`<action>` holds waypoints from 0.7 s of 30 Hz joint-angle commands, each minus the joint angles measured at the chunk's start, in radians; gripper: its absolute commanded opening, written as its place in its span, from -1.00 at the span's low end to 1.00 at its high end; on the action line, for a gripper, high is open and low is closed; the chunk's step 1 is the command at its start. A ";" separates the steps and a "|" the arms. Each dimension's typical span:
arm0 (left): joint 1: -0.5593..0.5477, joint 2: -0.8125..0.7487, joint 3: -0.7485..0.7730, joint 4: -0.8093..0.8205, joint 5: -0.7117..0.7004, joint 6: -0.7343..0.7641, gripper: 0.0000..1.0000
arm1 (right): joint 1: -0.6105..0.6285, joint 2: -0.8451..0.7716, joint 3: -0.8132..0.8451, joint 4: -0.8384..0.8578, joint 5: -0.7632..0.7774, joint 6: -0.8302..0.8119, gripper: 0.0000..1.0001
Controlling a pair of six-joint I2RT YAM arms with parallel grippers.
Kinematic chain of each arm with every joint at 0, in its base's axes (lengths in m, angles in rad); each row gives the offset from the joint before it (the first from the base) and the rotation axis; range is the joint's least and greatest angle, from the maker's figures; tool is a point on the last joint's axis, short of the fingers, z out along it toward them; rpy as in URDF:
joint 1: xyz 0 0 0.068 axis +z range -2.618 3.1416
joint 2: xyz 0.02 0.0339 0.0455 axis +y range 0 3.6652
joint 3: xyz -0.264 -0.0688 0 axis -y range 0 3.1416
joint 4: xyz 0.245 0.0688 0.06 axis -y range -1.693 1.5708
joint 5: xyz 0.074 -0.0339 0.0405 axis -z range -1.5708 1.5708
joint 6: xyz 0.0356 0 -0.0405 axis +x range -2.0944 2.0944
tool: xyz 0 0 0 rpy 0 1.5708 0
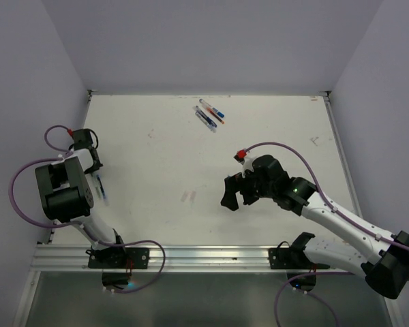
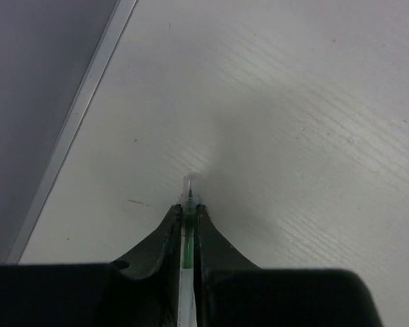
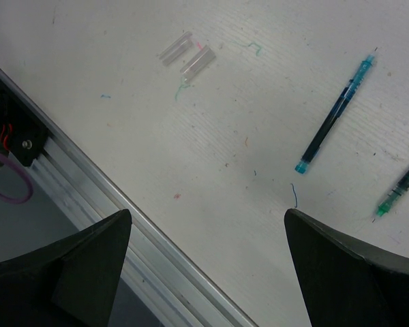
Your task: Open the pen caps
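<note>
Rail (image 1: 211, 255): aluminium strip along the near table edge, carrying both arm bases.
Right gripper (image 3: 208, 214): hovers over the table (image 1: 273, 122) right of centre, its fingers spread wide with nothing between them.
Loose clear caps (image 3: 184, 54): two short clear tubes lying side by side on the table ahead of the right gripper, almost touching.
Teal pen (image 3: 334, 116): flat on the table, apart from the caps; a second pen (image 3: 402, 194) lies near it, cut off by the frame edge.
Left gripper (image 2: 189, 208): at the left side of the table, fingers clenched on the held pen (image 2: 187, 248).
Clear cap (image 2: 189, 181): sits on the held pen's green tip, poking out past the fingertips.
Far pens (image 1: 208, 112): a small cluster near the back wall, well apart from both grippers.
</note>
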 commanded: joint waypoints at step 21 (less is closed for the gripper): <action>-0.073 -0.132 0.038 -0.074 -0.156 0.052 -1.00 | 0.004 -0.024 -0.005 0.013 0.034 -0.011 0.97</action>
